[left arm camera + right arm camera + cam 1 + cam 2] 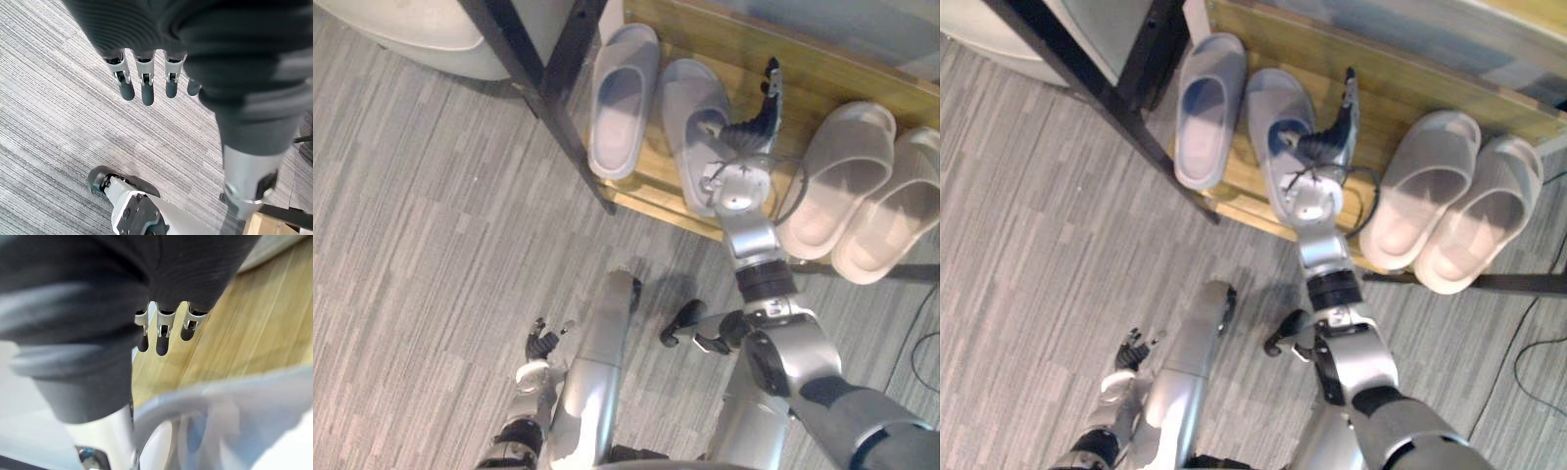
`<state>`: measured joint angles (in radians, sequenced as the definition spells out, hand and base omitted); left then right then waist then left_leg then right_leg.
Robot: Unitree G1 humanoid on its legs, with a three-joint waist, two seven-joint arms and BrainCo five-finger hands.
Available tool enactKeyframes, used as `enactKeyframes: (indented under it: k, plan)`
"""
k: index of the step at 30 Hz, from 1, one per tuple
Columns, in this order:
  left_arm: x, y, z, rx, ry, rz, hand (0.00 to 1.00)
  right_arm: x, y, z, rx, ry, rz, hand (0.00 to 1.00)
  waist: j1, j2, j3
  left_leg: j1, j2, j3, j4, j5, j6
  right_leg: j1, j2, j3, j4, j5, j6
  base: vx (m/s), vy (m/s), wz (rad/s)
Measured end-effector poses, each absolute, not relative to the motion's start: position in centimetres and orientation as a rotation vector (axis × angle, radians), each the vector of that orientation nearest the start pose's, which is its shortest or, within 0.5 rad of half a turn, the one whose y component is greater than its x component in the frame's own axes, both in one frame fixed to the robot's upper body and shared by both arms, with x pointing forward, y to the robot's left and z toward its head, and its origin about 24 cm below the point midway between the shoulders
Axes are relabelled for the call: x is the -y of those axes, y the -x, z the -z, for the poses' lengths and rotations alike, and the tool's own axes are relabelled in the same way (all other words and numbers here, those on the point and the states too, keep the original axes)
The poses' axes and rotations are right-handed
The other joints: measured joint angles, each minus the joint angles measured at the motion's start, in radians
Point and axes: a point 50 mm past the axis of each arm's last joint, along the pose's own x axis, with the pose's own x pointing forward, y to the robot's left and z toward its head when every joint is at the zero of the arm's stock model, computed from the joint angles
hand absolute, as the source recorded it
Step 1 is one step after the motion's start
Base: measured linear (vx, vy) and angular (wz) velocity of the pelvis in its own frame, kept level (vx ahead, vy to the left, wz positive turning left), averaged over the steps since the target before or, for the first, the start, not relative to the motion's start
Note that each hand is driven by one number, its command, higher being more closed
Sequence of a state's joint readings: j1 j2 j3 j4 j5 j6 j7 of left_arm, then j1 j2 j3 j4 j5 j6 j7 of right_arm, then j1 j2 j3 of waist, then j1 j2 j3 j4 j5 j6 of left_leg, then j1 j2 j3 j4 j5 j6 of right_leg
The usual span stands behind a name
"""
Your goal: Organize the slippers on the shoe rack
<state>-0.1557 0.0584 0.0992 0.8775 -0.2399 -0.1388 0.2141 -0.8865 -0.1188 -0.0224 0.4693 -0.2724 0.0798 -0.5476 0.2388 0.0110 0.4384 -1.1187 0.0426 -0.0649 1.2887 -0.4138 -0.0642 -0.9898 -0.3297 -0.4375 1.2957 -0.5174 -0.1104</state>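
Observation:
Two grey slippers lie side by side on the wooden shoe rack (803,78): one at the left (622,98), the other (690,108) just right of it. A pair of beige slippers (842,176) (901,211) sits further right, heels hanging over the front edge. My right hand (759,117) is stretched out over the right edge of the second grey slipper (234,401), open, its fingers (164,340) straight above the wood and its thumb at the strap. My left hand (540,343) hangs low over the carpet, open and holding nothing.
A black slanted furniture leg (543,69) stands on the carpet just left of the rack, close to the first grey slipper. A white rounded object (411,29) sits at the top left. Grey striped carpet (58,122) lies in front of the rack.

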Motion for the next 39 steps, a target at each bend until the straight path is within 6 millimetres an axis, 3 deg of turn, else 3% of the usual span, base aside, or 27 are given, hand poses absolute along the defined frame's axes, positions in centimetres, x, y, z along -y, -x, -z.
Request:
enactKeyframes:
  k: [6,8,12,23,28,39]
  plan:
    - [-19.5,-21.9,9.7,-0.599,0.160,-0.413,0.00,13.1,-36.4,-19.2,0.439,0.267,0.390,0.00,-0.017,-0.009,-0.005,0.029,0.005,0.003,-0.034,0.003,-0.003,0.022,0.012,0.001,-0.031,0.007,0.012,-0.02,0.017,-0.02]
    - [-19.9,-21.5,9.9,-0.616,0.177,-0.437,0.00,12.7,-35.5,-16.5,0.375,0.177,0.349,0.00,-0.029,-0.021,-0.010,0.046,0.009,0.005,-0.045,0.003,-0.004,0.038,0.018,0.000,-0.044,0.008,0.013,0.00,0.011,-0.02]
    - [-20.2,-21.4,10.0,-0.617,0.190,-0.455,0.00,12.6,-34.4,-13.1,0.271,0.063,0.309,0.00,-0.038,-0.025,-0.009,0.060,0.010,0.010,-0.055,0.002,-0.003,0.050,0.018,0.001,-0.055,0.011,0.018,0.00,0.016,-0.01]
    - [-20.8,-21.1,10.1,-0.624,0.212,-0.475,0.00,11.8,-34.0,-12.2,0.260,-0.170,0.214,0.00,-0.054,-0.041,-0.004,0.080,0.016,0.017,-0.063,0.001,-0.002,0.066,0.027,0.006,-0.067,0.014,0.024,-0.01,0.011,-0.01]
    - [-20.9,-21.1,10.2,-0.634,0.213,-0.481,0.00,10.0,-33.9,-12.4,0.257,-0.258,0.137,0.00,-0.056,-0.046,-0.001,0.080,0.016,0.015,-0.066,0.001,-0.002,0.067,0.028,0.004,-0.070,0.014,0.024,0.00,0.000,0.00]
    - [-20.9,-21.2,10.1,-0.632,0.212,-0.483,0.00,7.9,-34.9,-13.3,0.238,-0.302,0.050,0.00,-0.052,-0.047,0.001,0.084,0.002,-0.001,-0.079,0.003,-0.003,0.084,0.016,-0.012,-0.079,0.014,0.024,0.00,0.009,0.04]
